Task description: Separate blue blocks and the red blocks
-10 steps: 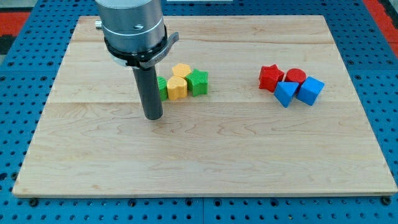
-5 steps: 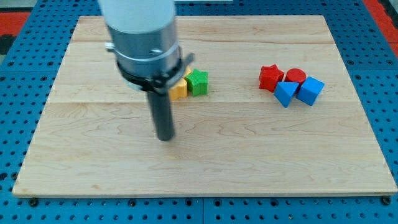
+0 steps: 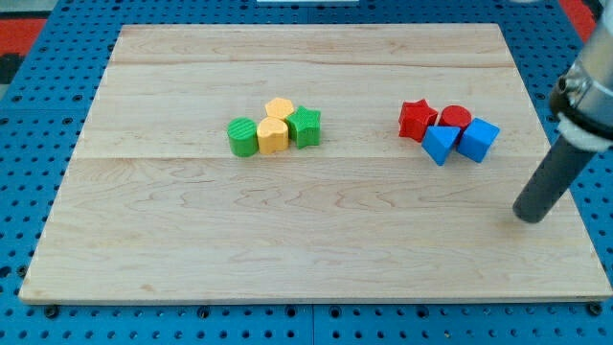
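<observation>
On pale wooden board (image 3: 316,249), blue pegboard (image 3: 29,192) around, my tip (image 3: 530,217) near blue cube (image 3: 478,140), fingerless rod

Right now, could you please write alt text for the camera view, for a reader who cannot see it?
My tip rests on a wooden board, toward the view's bottom right of a tight cluster: red star, red cylinder, blue triangular block, blue cube. Green and yellow blocks cluster mid-board.

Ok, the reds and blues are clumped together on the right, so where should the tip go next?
Probably slide my tip up toward the view's top-left, beside the blue cube. It now sits below and right of the cluster, touching nothing. The blue cube and blue wedge lie against the red star and red cylinder, so a push toward the view's bottom would likely peel the blues away.
</observation>
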Tool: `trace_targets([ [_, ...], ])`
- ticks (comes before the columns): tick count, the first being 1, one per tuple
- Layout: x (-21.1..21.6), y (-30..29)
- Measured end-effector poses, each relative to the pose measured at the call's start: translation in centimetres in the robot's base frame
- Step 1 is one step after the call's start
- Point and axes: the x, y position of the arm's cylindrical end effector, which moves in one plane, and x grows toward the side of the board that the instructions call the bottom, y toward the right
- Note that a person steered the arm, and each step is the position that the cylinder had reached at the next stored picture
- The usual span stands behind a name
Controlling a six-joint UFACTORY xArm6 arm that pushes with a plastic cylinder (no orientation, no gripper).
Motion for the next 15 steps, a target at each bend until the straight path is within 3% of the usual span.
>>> trace_targets([
  [2, -10.1, 0.4],
  [3, -18.3, -4.8],
  [4, -19.4, -16.1],
  [5, -16.6, -22.6],
  [6, -15.9, -20.1],
  [7, -19.1, -13.2],
  [8, -18.1, 0.5],
  [9, -12.3, 3.6],
  [10, -9.4, -2.0],
  [12, -8.8, -12.4],
  [13, -8.8, -11.4],
  [14, -9.1, -3.1],
  [15, -11.6, -3.9],
])
